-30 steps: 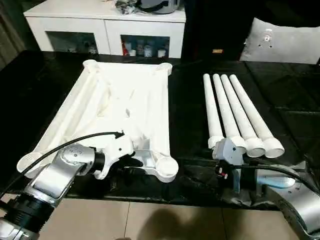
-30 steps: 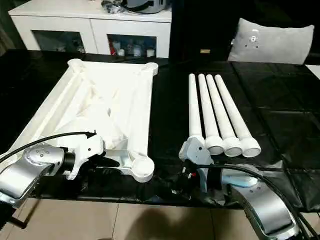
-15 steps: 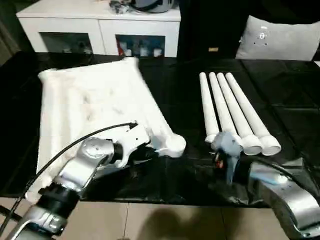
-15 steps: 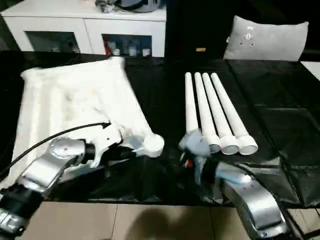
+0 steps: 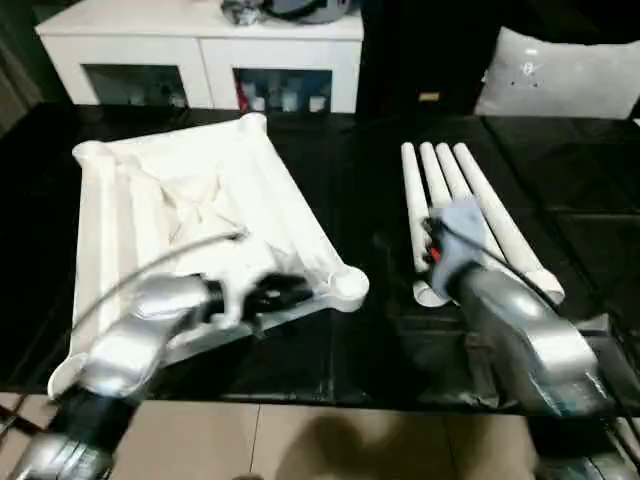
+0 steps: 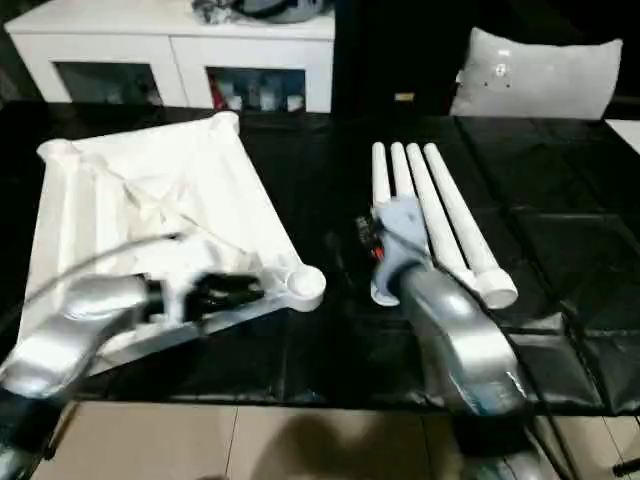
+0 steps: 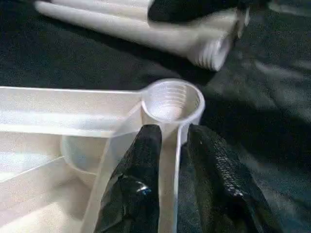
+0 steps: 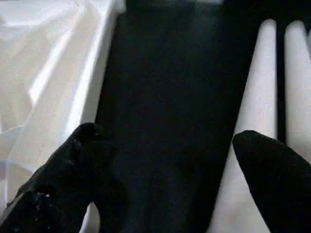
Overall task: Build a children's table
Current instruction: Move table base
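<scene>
Left gripper (image 7: 167,160) pinches the tabletop (image 5: 190,200) rib beside its corner socket (image 7: 171,99); right gripper (image 8: 165,179), spread wide, must next descend onto a leg (image 5: 415,215)

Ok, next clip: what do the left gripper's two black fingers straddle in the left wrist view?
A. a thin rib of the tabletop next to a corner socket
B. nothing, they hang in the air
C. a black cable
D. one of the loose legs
A: the left gripper has one finger on each side of a thin rib of the tabletop, just below the round corner socket.
</scene>
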